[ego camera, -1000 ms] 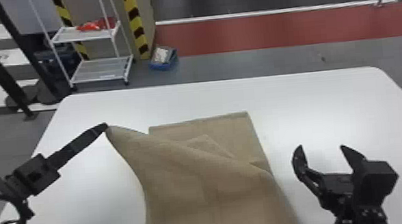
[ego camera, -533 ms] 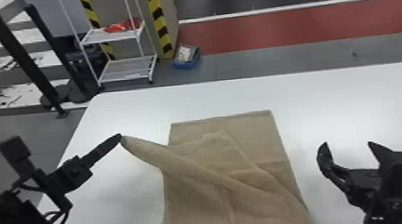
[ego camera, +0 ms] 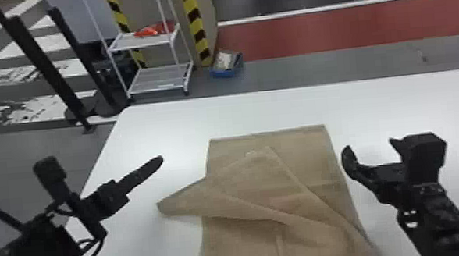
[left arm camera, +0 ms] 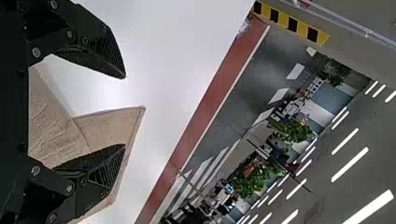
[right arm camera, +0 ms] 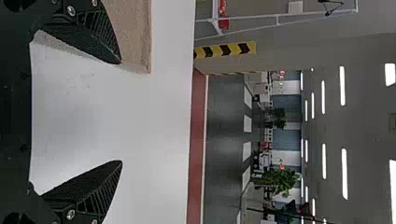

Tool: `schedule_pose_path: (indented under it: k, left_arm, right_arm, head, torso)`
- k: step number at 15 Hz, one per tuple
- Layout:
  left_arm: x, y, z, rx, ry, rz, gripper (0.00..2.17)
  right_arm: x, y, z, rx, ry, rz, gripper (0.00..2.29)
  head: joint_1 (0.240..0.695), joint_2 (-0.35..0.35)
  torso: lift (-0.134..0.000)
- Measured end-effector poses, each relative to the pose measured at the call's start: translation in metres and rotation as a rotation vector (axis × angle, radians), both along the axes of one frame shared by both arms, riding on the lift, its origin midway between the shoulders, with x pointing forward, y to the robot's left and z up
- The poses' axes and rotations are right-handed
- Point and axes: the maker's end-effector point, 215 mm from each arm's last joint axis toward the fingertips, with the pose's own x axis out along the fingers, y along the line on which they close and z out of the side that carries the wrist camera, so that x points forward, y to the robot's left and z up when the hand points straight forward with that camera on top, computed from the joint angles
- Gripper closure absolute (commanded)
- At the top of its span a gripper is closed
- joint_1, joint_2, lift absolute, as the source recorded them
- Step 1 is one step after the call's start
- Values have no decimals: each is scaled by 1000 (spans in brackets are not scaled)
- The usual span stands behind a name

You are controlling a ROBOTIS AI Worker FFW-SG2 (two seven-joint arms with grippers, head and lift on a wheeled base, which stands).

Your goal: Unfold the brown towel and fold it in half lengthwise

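Observation:
The brown towel [ego camera: 253, 190] lies on the white table, its upper layer folded over askew, one corner pointing left. Left of that corner, my left gripper [ego camera: 161, 160] is apart from the cloth in the head view. In the left wrist view the left gripper [left arm camera: 125, 111] has its fingers spread, with the towel [left arm camera: 56, 126] beyond them. At the towel's right side my right gripper [ego camera: 371, 146] stands open over the table. The right wrist view has the right gripper [right arm camera: 122, 112] with a wide gap and the towel's corner [right arm camera: 135, 37] beyond one finger.
The white table [ego camera: 161, 123] extends around the towel, its left edge passing beneath the left arm. On the floor behind stand a white shelf rack [ego camera: 158, 80] and a blue bin [ego camera: 226, 73]. Dark posts [ego camera: 40, 66] rise beyond the table's left corner.
The left gripper has let go of the towel's corner, which has dropped lower onto the table side. The head view has shifted, moving the scene right.

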Motion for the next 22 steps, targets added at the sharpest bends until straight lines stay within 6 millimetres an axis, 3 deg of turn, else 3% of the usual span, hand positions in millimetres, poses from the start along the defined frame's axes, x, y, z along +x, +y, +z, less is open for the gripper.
schedule_pose_path:
  k: [4,7,13,22]
  left_arm:
    - [-2,0,-1,-2,4,-6,151]
    - [-2,-1,-2,-2,6,-12,161]
    - [-4,-7,-5,-9,12,-27,178]
    - [-5,-8,-7,-13,15,-30,181]
  right_arm:
    - [24,46,-24,-49,56,108,144]
    - [32,66,-35,-92,74,159,184]
    - [39,78,-60,-135,117,199,279]
    - [30,93,-63,-138,110,233,697]
  head:
    - [695,263]
    - [695,285]
    - [695,291]
    - [695,308]
  torso:
    - [-123]
    - [-123]
    - [-123]
    - [-123]
